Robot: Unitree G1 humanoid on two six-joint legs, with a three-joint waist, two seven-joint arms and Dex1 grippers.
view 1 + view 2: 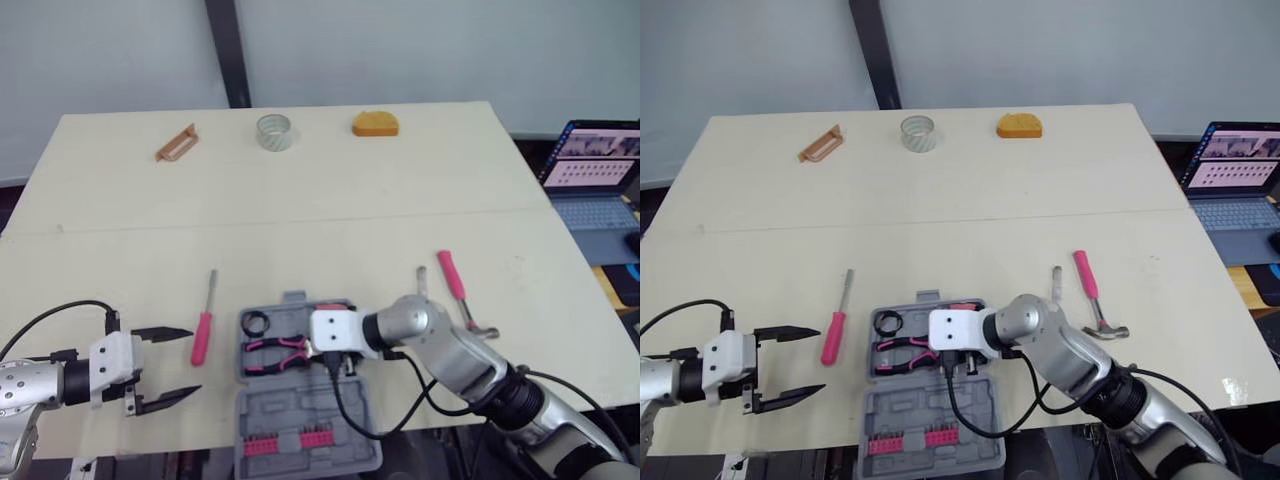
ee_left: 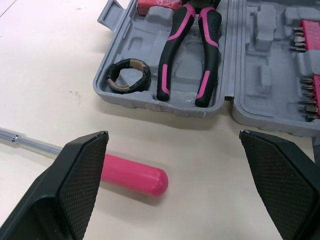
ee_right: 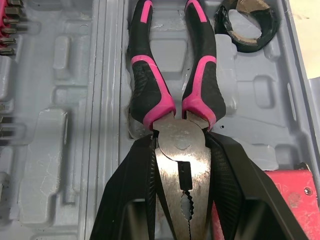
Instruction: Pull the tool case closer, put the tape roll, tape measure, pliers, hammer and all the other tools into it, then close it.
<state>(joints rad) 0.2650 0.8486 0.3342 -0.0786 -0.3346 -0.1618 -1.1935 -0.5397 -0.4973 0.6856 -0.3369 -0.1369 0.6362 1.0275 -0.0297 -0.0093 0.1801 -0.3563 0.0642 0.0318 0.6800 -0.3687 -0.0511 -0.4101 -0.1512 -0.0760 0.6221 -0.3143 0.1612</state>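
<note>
the right gripper [image 3: 181,150] clamps the metal head of the pink-and-black pliers [image 3: 145,90], which lie in the tray of the open tool case [image 1: 300,425] at the near edge of the table [image 1: 350,200], beside a black tape roll [image 1: 256,322]; the left gripper [image 1: 192,362] gapes wide just beside a pink-handled screwdriver [image 1: 203,338] left of the case; the hammer [image 1: 455,285] lies to its right

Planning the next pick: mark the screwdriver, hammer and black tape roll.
screwdriver [image 1: 202,338], left eye view, pink handle.
hammer [image 1: 451,275], left eye view, pink handle.
black tape roll [image 2: 125,86], left wrist view, near rim.
</note>
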